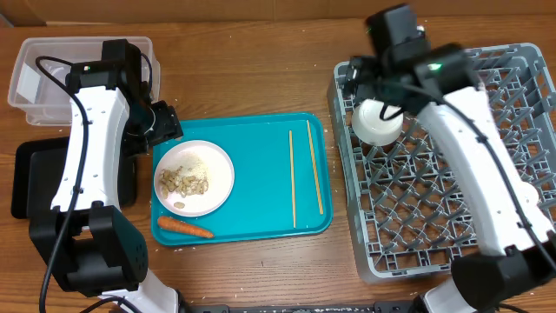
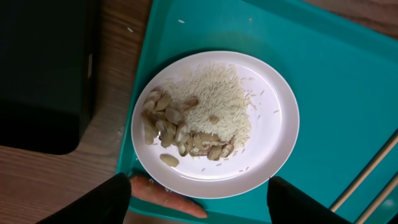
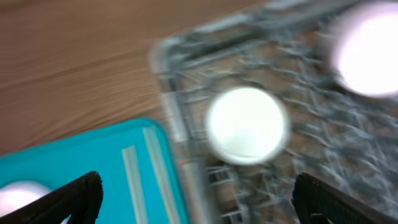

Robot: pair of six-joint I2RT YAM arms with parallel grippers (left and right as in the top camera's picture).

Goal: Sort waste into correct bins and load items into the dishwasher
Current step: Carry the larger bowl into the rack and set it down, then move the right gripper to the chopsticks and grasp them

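Note:
The white plate (image 1: 194, 177) holds rice (image 2: 214, 102) and beige nut scraps (image 2: 174, 134) on the teal tray's left side. The carrot (image 1: 184, 228) lies at the tray's front edge by the plate (image 2: 273, 124). My left gripper (image 1: 165, 126) (image 2: 199, 210) is open and empty, above the tray's left side. Two chopsticks (image 1: 304, 174) lie on the tray. A white bowl (image 1: 378, 122) (image 3: 247, 124) sits in the grey dish rack (image 1: 469, 200). My right gripper (image 1: 363, 87) (image 3: 205, 199) is open and empty above the rack's left edge.
The teal tray (image 1: 261, 148) lies mid-table. The clear tub (image 1: 52, 52) stands at the back left with the black tray (image 1: 35, 174) in front of it. The right wrist view is blurred; a second white dish (image 3: 367, 50) shows in the rack there.

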